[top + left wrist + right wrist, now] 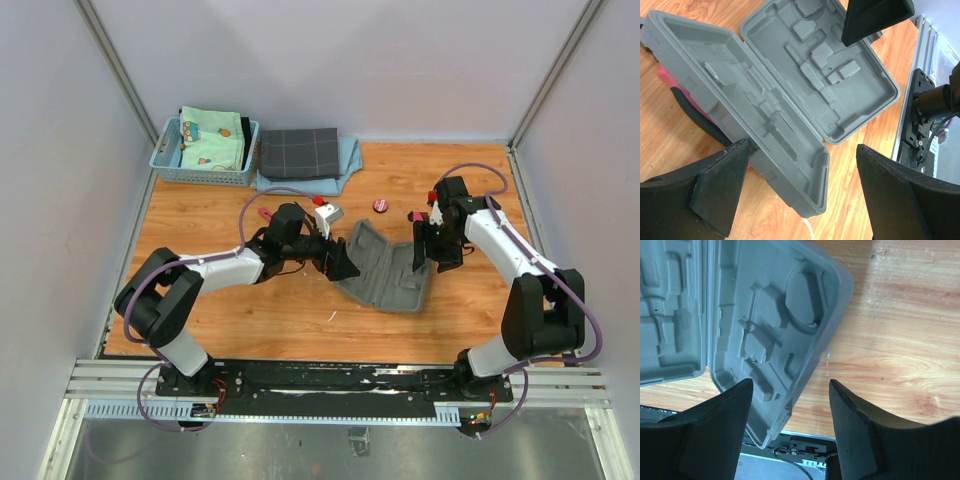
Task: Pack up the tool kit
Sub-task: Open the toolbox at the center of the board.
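Observation:
The grey tool case (385, 275) lies open in the middle of the table, its moulded slots empty in both halves (790, 85). My left gripper (345, 265) is open, and the case's left half sits between its fingers (720, 190). My right gripper (422, 258) is open and straddles the edge of the case's right half (775, 340). Pink-and-black pliers (685, 100) poke out from under the left half. A round pink tape (381, 205) lies behind the case. Small pink pieces (265, 213) (418, 216) lie near the arms.
A light blue basket (205, 172) with folded cloth stands at the back left. A dark grey checked cloth (300, 152) lies beside it on a blue cloth. Grey walls enclose the table; the metal base rail (330, 380) runs along the near edge.

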{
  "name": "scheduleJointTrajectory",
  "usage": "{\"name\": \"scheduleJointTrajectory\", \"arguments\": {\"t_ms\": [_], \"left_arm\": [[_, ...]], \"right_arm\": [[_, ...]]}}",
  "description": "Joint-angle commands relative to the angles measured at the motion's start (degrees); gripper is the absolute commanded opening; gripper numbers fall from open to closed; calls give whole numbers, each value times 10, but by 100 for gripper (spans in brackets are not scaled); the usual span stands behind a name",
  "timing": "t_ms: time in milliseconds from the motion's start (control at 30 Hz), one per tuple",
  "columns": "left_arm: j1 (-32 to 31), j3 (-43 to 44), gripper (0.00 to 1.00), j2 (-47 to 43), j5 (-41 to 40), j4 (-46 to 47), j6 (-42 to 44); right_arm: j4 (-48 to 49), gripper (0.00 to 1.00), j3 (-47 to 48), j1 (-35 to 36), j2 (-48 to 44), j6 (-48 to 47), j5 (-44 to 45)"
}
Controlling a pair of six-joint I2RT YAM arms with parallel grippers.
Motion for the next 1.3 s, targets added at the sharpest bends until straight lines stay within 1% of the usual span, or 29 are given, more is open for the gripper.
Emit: {"name": "scheduleJointTrajectory", "arguments": {"t_ms": [0, 100, 233, 467, 633, 667, 700, 867, 900, 933, 1000, 1100, 1267], "left_arm": [[-6, 9, 91, 5, 10, 6, 15], [-6, 22, 91, 14, 9, 0, 19], [-6, 60, 90, 40, 6, -20, 29], [-7, 120, 89, 87, -2, -30, 39], [-7, 171, 88, 123, 13, -32, 39], [-8, 179, 88, 129, 15, -33, 38], [-9, 188, 88, 135, 16, -33, 37], [-11, 205, 90, 140, 18, -34, 36], [-11, 206, 90, 136, 19, -37, 37], [-11, 205, 90, 128, 19, -40, 39], [-11, 199, 91, 109, 18, -44, 41], [-11, 183, 92, 71, 14, -52, 47], [-11, 135, 93, -10, -5, -66, 62]], "right_arm": [[-15, 64, 10, -15, 1, -11, 4], [-28, 61, 8, -19, 0, -18, 5], [-40, 48, -5, -19, -11, -22, 1], [-58, 47, -40, -19, -61, -13, 0], [-68, 48, -65, -19, -102, 4, -39], [-68, 49, -70, -19, -111, 10, -49], [-71, 53, -74, -18, -123, 13, -52], [-96, 88, -42, -19, -184, 3, -1], [-99, 93, -29, -19, -193, -1, 10], [-101, 95, -9, -20, -202, -7, 21], [-98, 98, 19, -21, -209, -23, 35], [-66, 99, 42, -21, -208, -67, 41], [35, 98, 39, -20, -169, -189, -7]]}}
